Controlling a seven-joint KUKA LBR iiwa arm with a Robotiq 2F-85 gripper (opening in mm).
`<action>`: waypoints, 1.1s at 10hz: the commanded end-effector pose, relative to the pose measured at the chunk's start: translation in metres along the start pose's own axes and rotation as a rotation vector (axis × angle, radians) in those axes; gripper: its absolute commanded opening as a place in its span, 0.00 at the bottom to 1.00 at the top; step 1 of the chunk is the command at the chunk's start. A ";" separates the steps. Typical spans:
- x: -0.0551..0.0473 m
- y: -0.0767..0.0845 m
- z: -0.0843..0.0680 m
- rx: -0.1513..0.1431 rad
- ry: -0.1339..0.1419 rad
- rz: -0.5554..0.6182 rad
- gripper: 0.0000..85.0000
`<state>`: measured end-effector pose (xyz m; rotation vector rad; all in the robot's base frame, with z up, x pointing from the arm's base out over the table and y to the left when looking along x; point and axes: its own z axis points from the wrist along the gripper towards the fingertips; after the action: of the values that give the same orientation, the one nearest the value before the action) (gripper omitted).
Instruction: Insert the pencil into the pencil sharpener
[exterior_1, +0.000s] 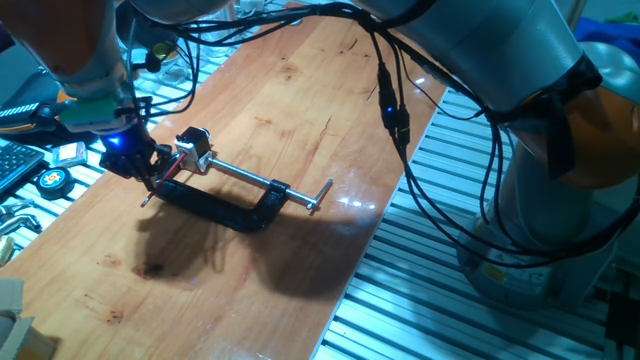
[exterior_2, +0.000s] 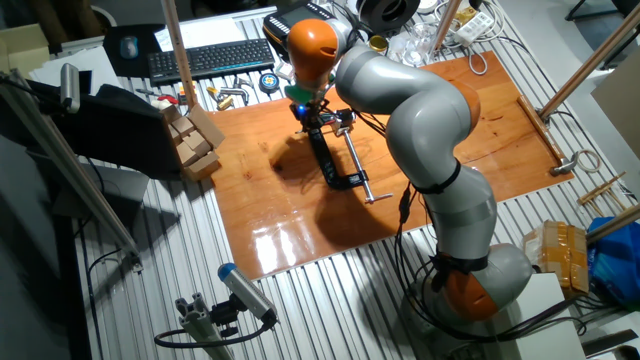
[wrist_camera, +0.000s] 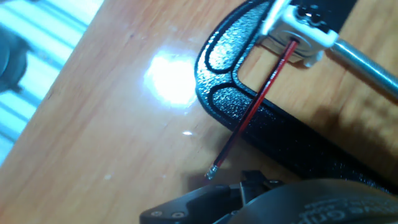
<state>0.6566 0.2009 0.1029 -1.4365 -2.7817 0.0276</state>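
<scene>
The red pencil (wrist_camera: 258, 102) lies slanted across the black C-clamp (wrist_camera: 249, 106). Its upper end is in the opening of the small silver-white pencil sharpener (wrist_camera: 298, 31), and its lower end hangs free just above the wood. My gripper (wrist_camera: 211, 202) shows only as dark parts at the bottom of the hand view, close to the pencil's free end and not around it. In one fixed view the gripper (exterior_1: 145, 170) hovers over the left end of the clamp (exterior_1: 230, 208), next to the pencil (exterior_1: 165, 182) and the sharpener (exterior_1: 193, 148). The jaws are shut.
The clamp's silver screw rod (exterior_1: 270, 183) runs right from the sharpener. The wooden board (exterior_1: 300, 90) lies on a slatted metal table (exterior_1: 440, 250). A keyboard (exterior_2: 205, 58), tools and cardboard boxes (exterior_2: 195, 140) sit by the board's edge. Cables (exterior_1: 395, 120) hang from the arm.
</scene>
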 end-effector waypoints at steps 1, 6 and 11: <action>0.000 0.000 0.000 -0.003 0.001 -0.228 0.00; -0.001 -0.002 -0.002 -0.014 0.001 -0.363 0.00; -0.002 0.001 0.001 -0.047 -0.019 -0.403 0.00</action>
<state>0.6582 0.1996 0.1018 -0.8941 -3.0370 -0.0277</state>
